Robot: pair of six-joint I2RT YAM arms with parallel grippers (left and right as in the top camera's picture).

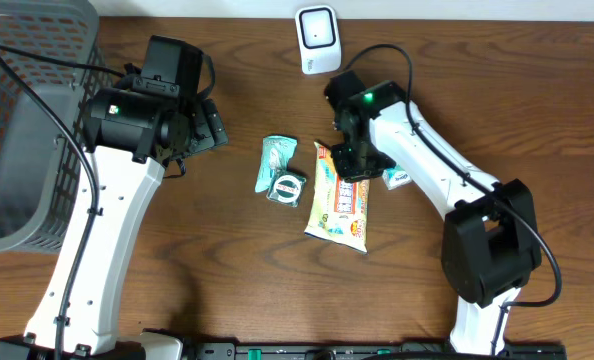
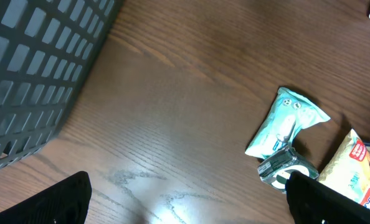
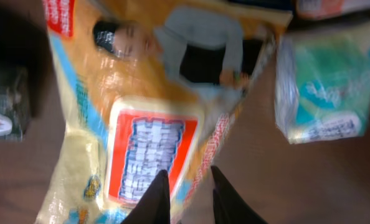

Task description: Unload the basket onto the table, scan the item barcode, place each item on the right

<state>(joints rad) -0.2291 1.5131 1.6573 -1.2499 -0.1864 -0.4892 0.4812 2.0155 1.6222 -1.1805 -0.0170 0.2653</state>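
A yellow-orange snack bag point(image 1: 341, 200) lies flat at the table's centre, its red and white panel point(image 3: 149, 149) facing up. My right gripper point(image 1: 352, 160) hovers over the bag's upper end. In the right wrist view its fingers point(image 3: 190, 186) stand a narrow gap apart, with the bag's right edge running between them. The white scanner point(image 1: 318, 38) stands at the back edge. My left gripper point(image 2: 188, 202) is wide open over bare wood beside the basket, holding nothing.
A teal packet point(image 1: 275, 160) and a small dark-green packet point(image 1: 289, 187) lie just left of the bag. A small teal-white packet point(image 1: 397, 178) lies to its right. A grey mesh basket point(image 1: 17, 120) fills the far left.
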